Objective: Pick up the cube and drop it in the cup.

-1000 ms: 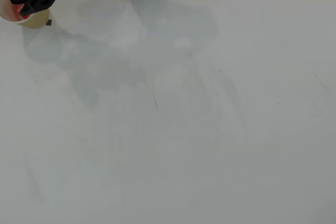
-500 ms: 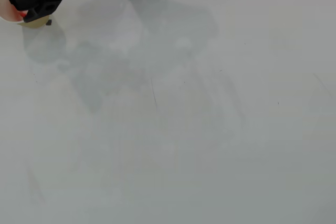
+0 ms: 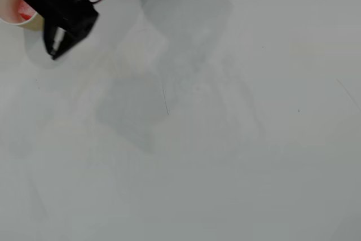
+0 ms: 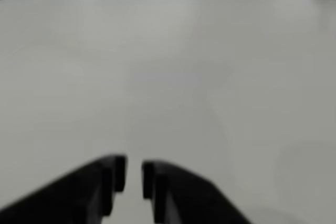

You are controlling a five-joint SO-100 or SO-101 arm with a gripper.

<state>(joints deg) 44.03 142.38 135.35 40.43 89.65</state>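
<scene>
Top-left corner of the overhead view: a beige paper cup with a cream-white inside [image 3: 11,20], cut by the frame edge and partly covered by the black arm. Inside it, a small red-pink block, the cube [image 3: 23,9], resting against the inner wall, so already dropped and no longer held. Just beside the cup and a little below it, the black two-finger gripper [image 3: 54,49], tips pointing down-left over the bare white table [image 3: 225,139]. In the wrist view, the same gripper [image 4: 134,174] with fingers nearly together, only a thin strip of white table between them and nothing caught there; empty, close to closed. Blurred wrist picture, so whether the pads actually touch stays uncertain. By appearance, a light and rigid cube: flat opposite faces good for a squeeze, worn speckled surfaces likely giving decent friction, narrow enough to fit well inside the jaw span. Best hold across two parallel faces near mid-height, fingers square to them, moderate pressure only. Paper cup probably light too, thin-walled, easy to tip or push with a stray knock from the arm, hence worth leaving a clear margin around the rim on any retreat. Task apparently complete, apart from pulling away.
</scene>
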